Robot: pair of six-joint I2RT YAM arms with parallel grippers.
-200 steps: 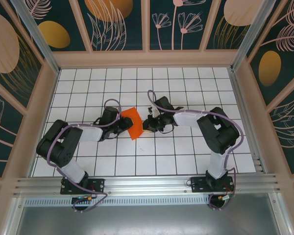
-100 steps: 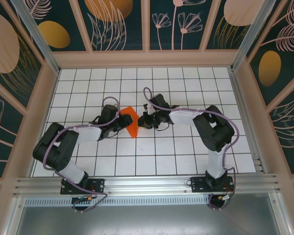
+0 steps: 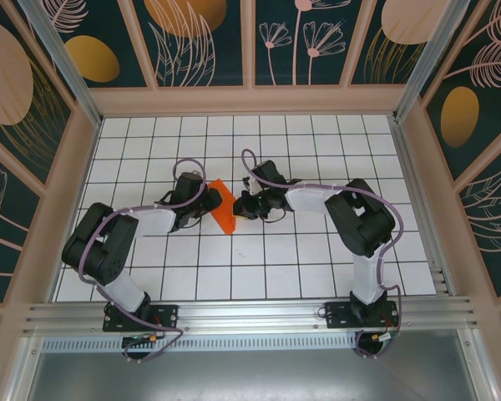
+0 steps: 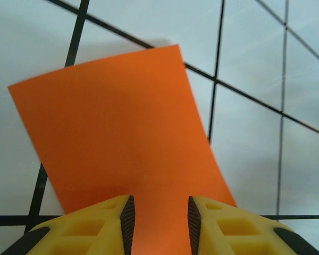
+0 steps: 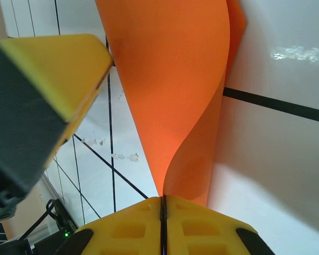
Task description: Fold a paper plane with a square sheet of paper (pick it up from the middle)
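I see the square sheet of paper in plain bright orange, unmarked on both faces. The table is white, ruled with a black grid. The left gripper has yellow fingers with dark inner faces, and the right gripper is the same yellow. The left arm and right arm are black with white sections. The walls are dark teal with peach and gold leaf drawings.

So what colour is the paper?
The paper is plain bright orange, clearest in the left wrist view.
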